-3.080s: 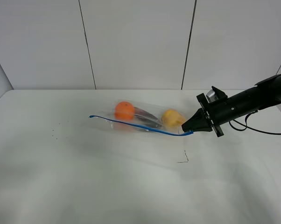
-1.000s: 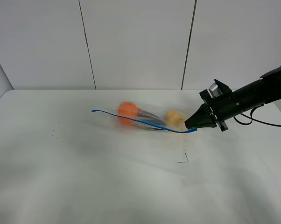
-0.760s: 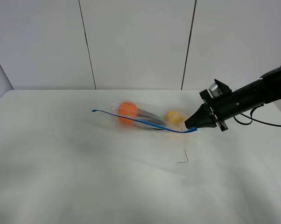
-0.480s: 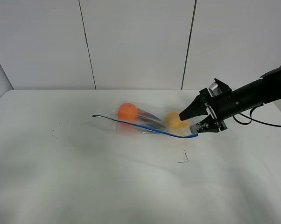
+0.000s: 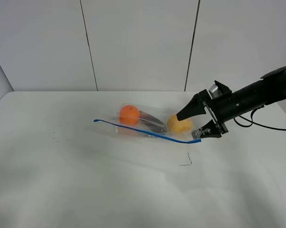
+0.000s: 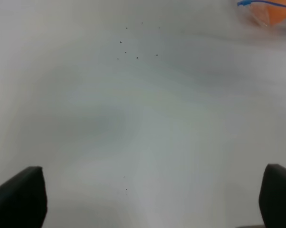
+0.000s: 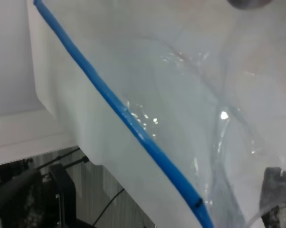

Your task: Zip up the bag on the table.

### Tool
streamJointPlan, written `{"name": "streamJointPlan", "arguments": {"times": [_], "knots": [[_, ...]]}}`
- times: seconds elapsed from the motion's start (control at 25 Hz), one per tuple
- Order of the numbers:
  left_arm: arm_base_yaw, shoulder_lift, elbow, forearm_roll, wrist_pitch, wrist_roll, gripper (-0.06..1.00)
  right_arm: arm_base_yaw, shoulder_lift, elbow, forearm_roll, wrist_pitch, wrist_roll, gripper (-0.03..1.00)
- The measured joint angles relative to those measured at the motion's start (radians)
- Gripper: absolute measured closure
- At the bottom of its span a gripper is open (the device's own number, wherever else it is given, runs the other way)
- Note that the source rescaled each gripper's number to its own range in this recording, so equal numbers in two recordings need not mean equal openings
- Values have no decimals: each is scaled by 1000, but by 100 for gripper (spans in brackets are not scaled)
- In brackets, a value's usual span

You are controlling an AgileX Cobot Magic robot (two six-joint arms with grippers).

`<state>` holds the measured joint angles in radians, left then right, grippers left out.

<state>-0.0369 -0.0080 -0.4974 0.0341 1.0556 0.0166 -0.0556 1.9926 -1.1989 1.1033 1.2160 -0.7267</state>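
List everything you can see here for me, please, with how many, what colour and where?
table: one, white, fills the lower view
bag: one, clear with a blue zipper strip, lying mid-table
round fruit: one, orange, inside the bag's left end
dark item: one, purplish, inside the bag's middle
yellow item: one, inside the bag's right end
wall panels: pale grey, behind the table
right gripper: one, black, open at the bag's right end
left gripper: one, black, open over bare table

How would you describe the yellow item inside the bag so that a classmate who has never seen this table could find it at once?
On the white table lies a clear bag edged with a blue zipper strip. Go to the end of the bag nearest the black right gripper. The yellow produce sits there, unlike the orange one at the far end and the dark purple one between them.
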Motion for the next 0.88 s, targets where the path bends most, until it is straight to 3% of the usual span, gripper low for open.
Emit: {"name": "streamJointPlan", "arguments": {"times": [0.16, 0.28, 0.4, 0.56, 0.72, 0.88], "knots": [[0, 0, 0, 0, 0, 0, -6, 0, -10, -23, -7, 0, 11, -3], [0, 0, 0, 0, 0, 0, -6, 0, -25, -43, -80, 1, 40, -3], [0, 0, 0, 0, 0, 0, -6, 0, -63, -59, -259, -53, 138, -3], [0, 0, 0, 0, 0, 0, -6, 0, -133, -65, -595, -135, 342, -3], [0, 0, 0, 0, 0, 0, -6, 0, -204, -65, -921, -158, 531, -3], [0, 0, 0, 0, 0, 0, -6, 0, -281, -65, -1103, -158, 629, -3]]}}
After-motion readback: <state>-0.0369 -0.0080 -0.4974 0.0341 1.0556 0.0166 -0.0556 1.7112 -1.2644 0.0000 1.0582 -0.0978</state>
